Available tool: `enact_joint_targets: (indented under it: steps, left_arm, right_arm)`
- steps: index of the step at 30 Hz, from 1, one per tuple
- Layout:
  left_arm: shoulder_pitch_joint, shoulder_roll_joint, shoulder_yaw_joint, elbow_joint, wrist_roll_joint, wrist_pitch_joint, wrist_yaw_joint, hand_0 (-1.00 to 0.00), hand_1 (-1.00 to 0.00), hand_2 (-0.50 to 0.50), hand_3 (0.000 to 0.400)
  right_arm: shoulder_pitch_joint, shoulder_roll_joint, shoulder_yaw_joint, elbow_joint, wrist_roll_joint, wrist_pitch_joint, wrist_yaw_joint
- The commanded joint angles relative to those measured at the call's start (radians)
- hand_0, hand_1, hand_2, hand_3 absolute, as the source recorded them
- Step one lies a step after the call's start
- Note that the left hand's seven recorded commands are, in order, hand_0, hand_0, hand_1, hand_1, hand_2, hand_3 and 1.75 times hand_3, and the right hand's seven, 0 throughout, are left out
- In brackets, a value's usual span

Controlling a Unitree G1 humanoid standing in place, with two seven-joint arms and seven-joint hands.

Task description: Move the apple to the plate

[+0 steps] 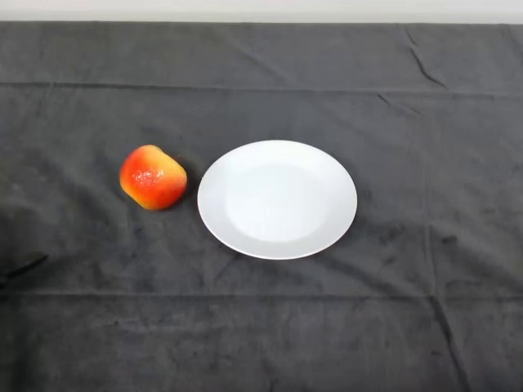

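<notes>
apple first: from my remote seat i see a round red-and-yellow apple (153,177) with a glossy, speckled patch on its top, sitting on the dark grey cloth (261,327) that covers the table. working from the near edge outward, the closest stretch of cloth is bare fabric with a few soft creases and a long fold line running across it from side to side. past that fold, the apple rests on the cloth in the left half of my view, its yellower side turned toward the far right and its redder side toward the near left. just beside it, to its right, lies a round white plate (277,198) with a shallow rim, flat on the cloth near the middle of the table; a narrow strip of cloth shows between the two, so they are apart and the apple is not on the plate. the plate holds nothing. beyond both, the cloth runs on with another straight fold line across it and some wrinkles toward the far right, ending at a pale strip (261,10) along the top. i cannot tell the hand's state, since it does not show in my view.
</notes>
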Motion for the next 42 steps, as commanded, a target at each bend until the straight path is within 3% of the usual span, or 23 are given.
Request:
enact_joint_targets:
  steps: [1,14,27,42]
  left_arm:
    - [-0.026,-0.008,-0.026,-0.048,0.025,0.024,0.019,0.0,0.0,0.0,0.0]
    - [-0.131,-0.059,-0.13,-0.036,0.097,0.108,0.04,0.0,0.0,0.0,0.0]
    - [-0.275,-0.113,-0.223,0.111,0.14,0.147,0.04,0.0,0.0,0.0,0.0]
    - [-0.387,-0.153,-0.289,0.273,0.151,0.158,0.017,0.0,0.0,0.0,0.0]
  right_arm:
    - [0.002,0.0,-0.0142,0.015,0.0014,0.001,0.0008]
    - [0.004,0.002,-0.0138,0.009,0.0017,0.001,-0.0024]
    - [0.005,0.002,-0.0138,0.008,0.0023,0.001,-0.0037]
    - [0.004,0.001,-0.0142,0.01,0.0031,0.002,-0.0028]
